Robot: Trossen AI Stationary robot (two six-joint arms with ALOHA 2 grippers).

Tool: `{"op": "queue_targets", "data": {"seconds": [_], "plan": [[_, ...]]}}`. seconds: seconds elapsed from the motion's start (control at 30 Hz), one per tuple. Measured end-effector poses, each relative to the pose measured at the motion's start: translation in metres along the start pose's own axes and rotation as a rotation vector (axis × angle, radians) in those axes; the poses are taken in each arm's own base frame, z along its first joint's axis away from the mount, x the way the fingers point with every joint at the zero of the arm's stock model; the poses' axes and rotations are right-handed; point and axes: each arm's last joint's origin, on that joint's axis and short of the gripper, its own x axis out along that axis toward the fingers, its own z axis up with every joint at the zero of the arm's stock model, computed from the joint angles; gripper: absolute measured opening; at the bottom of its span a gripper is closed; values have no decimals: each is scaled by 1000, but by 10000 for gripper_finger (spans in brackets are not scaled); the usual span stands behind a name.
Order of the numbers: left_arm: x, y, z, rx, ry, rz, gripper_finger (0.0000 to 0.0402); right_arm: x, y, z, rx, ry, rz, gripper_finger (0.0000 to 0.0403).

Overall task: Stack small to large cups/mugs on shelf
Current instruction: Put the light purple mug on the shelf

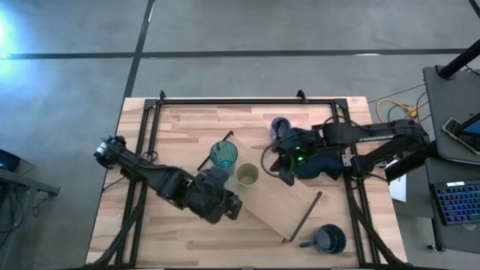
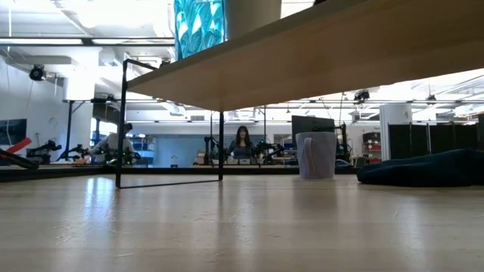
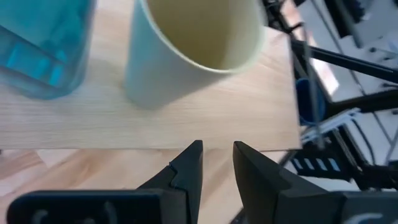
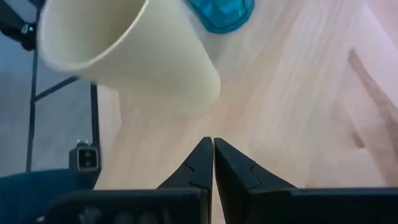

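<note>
The light-wood shelf [image 1: 285,202] lies slantwise across the middle of the table. The translucent teal tumbler [image 1: 223,155] and the small yellowish-olive cup [image 1: 247,175] stand upright on the shelf's far-left end. The periwinkle cup [image 1: 280,124] stands on the table near its far edge. The navy handled mug [image 1: 330,238] stands at the near right. My left gripper [image 1: 232,206] is slightly open and empty, just near-left of the yellowish cup [image 3: 186,43]. My right gripper [image 1: 286,177] is shut and empty over the shelf, just right of that cup [image 4: 130,56].
A dark blue cloth [image 1: 319,163] lies under my right arm at the table's right side. Thin dark bars [image 1: 304,217] stand at the shelf's short ends. In the low view the shelf [image 2: 318,60] is raised above the tabletop. People show in the room behind.
</note>
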Motion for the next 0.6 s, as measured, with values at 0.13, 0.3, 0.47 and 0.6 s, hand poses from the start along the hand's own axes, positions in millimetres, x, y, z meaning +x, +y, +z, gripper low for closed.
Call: {"op": "queue_targets", "data": {"seconds": [0.13,0.3,0.47,0.6], "plan": [[-9,-4,-5,36,-12,-27,75,-33,-1,-13,2,27,-15,11],[-12,-4,-12,79,-7,-30,75,-80,-8,-39,10,27,-108,22],[-12,-4,-14,107,-16,-30,75,-115,-19,-59,81,-78,-264,36],[-17,-4,-10,104,-30,-55,75,-122,-29,-70,155,-113,-304,52]]}}
